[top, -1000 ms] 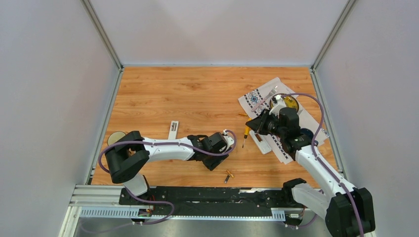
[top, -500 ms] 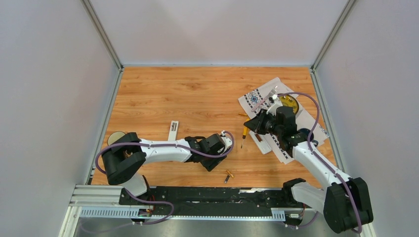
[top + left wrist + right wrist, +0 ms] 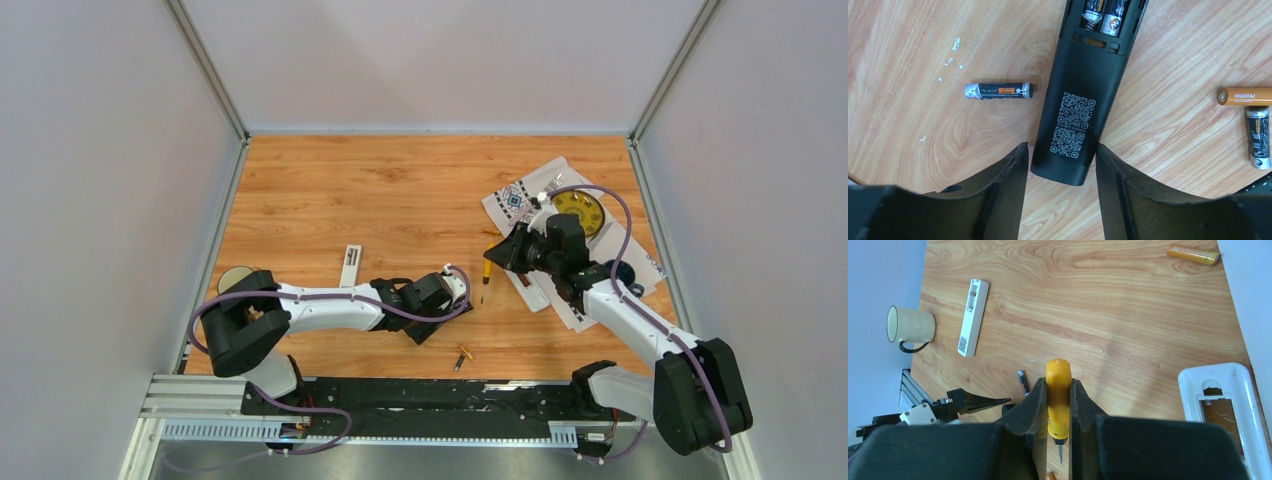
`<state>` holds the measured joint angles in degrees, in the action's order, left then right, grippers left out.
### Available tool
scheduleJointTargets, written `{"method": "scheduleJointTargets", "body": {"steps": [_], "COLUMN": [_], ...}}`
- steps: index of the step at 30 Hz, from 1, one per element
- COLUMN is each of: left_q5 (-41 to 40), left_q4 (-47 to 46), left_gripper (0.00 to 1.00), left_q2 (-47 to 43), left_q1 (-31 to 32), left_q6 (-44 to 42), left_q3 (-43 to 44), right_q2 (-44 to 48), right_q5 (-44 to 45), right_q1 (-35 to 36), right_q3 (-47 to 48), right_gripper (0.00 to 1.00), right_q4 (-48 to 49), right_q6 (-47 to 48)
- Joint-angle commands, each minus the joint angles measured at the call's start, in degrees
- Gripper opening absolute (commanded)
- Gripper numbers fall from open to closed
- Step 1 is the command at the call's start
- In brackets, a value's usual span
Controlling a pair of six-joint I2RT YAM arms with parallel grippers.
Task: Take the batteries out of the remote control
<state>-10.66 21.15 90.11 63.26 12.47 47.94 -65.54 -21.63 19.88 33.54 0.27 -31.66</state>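
Note:
A black remote [image 3: 1083, 115] lies back-up on the wood with its compartment open and two batteries [image 3: 1104, 15] inside. My left gripper [image 3: 1059, 152] is open, its fingers either side of the remote's near end with small gaps. One loose dark battery [image 3: 999, 91] lies left of the remote. An orange battery [image 3: 1245, 96] and a dark grey battery [image 3: 1259, 137] lie to its right, and show in the top view [image 3: 463, 354]. My right gripper [image 3: 1058, 385] is shut on a yellow-handled screwdriver [image 3: 1058, 377], held above the table just right of the left gripper [image 3: 440, 305].
A white remote [image 3: 1220, 410] with an open back lies on a patterned cloth [image 3: 520, 200] at right, beside a yellow disc [image 3: 580, 212]. A slim white remote and a cream cup [image 3: 910, 326] sit at left. A small orange-yellow object [image 3: 1194, 254] lies farther back.
My right gripper has moved left with the screwdriver, closer to the left gripper. The left gripper has shifted slightly left over the black remote.

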Motion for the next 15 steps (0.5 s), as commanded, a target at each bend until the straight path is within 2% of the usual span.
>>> {"method": "scheduleJointTargets", "body": {"steps": [1, 7, 8, 15], "left_q5": [-1.0, 1.9, 1.9, 2.3], "left_q4": [1.6, 1.1, 1.2, 1.2], "left_gripper": [0.57, 0.38, 0.31, 0.17], "left_q2": [2.4, 3.0, 2.9, 1.3], "left_q1": [-0.2, -0.2, -0.2, -0.1], "left_q6": [-2.2, -2.9, -2.9, -2.9], "left_q3": [-0.2, 0.3, 0.1, -0.9], "right_q2": [-0.4, -1.3, -1.6, -4.2], "right_q5": [0.6, 1.8, 1.8, 3.6], "right_q1": [0.7, 1.1, 1.3, 2.8], "right_q3": [2.8, 2.6, 2.5, 3.4], "right_gripper": [0.0, 0.0, 0.0, 0.0], "right_q4": [3.5, 4.0, 4.2, 6.1], "right_q6": [0.1, 0.5, 0.5, 0.3]}}
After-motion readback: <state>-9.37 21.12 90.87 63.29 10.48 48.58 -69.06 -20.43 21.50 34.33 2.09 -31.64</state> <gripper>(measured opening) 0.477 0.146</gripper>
